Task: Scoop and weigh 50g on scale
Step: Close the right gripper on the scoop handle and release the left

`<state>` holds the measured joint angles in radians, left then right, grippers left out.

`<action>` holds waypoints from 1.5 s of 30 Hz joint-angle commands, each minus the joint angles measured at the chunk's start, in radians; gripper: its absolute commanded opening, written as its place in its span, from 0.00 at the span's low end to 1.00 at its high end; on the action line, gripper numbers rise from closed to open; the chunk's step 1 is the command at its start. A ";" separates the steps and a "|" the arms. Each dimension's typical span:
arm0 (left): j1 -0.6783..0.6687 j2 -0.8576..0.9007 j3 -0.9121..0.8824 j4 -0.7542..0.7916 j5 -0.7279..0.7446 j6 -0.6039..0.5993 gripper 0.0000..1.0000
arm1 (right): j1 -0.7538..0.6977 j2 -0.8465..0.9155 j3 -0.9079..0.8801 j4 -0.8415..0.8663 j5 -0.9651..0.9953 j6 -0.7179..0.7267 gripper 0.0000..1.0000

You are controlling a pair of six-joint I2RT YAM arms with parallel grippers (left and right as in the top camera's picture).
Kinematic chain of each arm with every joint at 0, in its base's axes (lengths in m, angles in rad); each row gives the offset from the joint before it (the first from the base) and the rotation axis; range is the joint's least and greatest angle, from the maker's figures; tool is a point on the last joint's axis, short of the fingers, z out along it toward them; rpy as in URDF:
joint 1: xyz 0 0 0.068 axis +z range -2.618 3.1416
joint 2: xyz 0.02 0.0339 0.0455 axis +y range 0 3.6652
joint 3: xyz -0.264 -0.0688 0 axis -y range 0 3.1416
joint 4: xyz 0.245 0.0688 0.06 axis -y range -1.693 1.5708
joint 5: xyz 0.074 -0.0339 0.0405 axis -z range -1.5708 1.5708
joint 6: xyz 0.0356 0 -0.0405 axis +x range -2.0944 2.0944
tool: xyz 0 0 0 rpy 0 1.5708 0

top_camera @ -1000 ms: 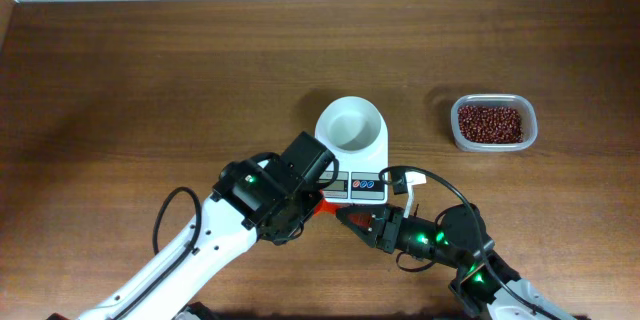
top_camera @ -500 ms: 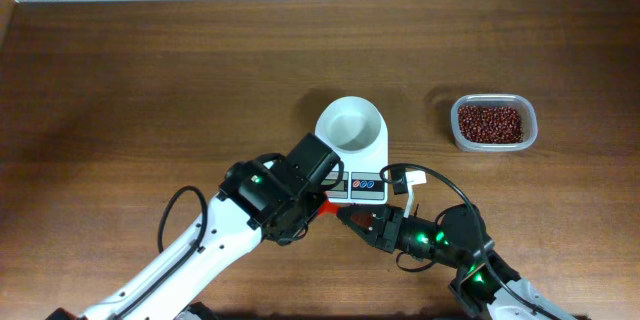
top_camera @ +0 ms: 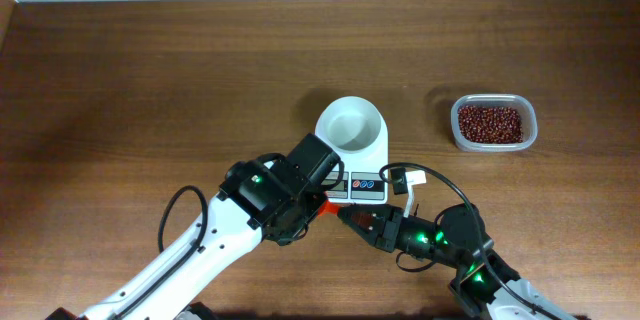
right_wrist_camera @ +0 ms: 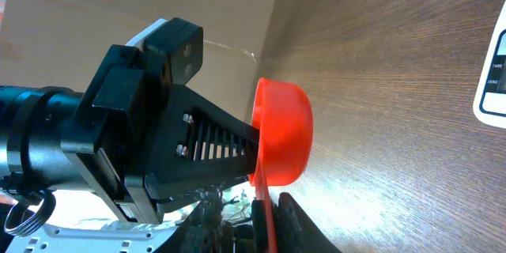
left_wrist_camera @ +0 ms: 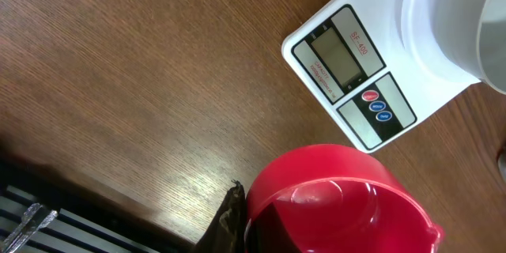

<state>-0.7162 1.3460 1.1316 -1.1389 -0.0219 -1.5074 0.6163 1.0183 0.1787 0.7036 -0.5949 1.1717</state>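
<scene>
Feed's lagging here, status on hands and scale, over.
Left hand shut on red scoop, scoop empty. Right hand at its handle, grip unclear. Scale bowl empty. Nothing blocking the scale.

- Overhead: straight down, far, whole counter [top_camera: 150, 60].
- Left wrist: close, downward; scale [left_wrist_camera: 348, 79] at 1 o'clock.
- Right wrist: close; shares red scoop [right_wrist_camera: 285, 138] with left wrist.

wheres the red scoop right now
In the overhead view the red scoop is low in the centre, just in front of the scale, between the left gripper and the right gripper.
</scene>
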 commanded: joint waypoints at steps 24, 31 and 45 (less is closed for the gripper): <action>-0.004 0.010 0.015 -0.006 -0.027 -0.002 0.00 | 0.007 0.005 0.013 0.007 -0.033 -0.007 0.13; -0.004 0.010 0.015 -0.006 -0.027 -0.002 0.00 | 0.007 0.005 0.013 0.007 -0.033 -0.007 0.09; -0.004 0.010 0.015 -0.006 -0.027 -0.002 0.37 | 0.007 0.005 0.012 -0.101 -0.023 -0.077 0.04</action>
<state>-0.7162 1.3487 1.1316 -1.1427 -0.0338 -1.5105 0.6163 1.0260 0.1799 0.6132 -0.6174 1.1645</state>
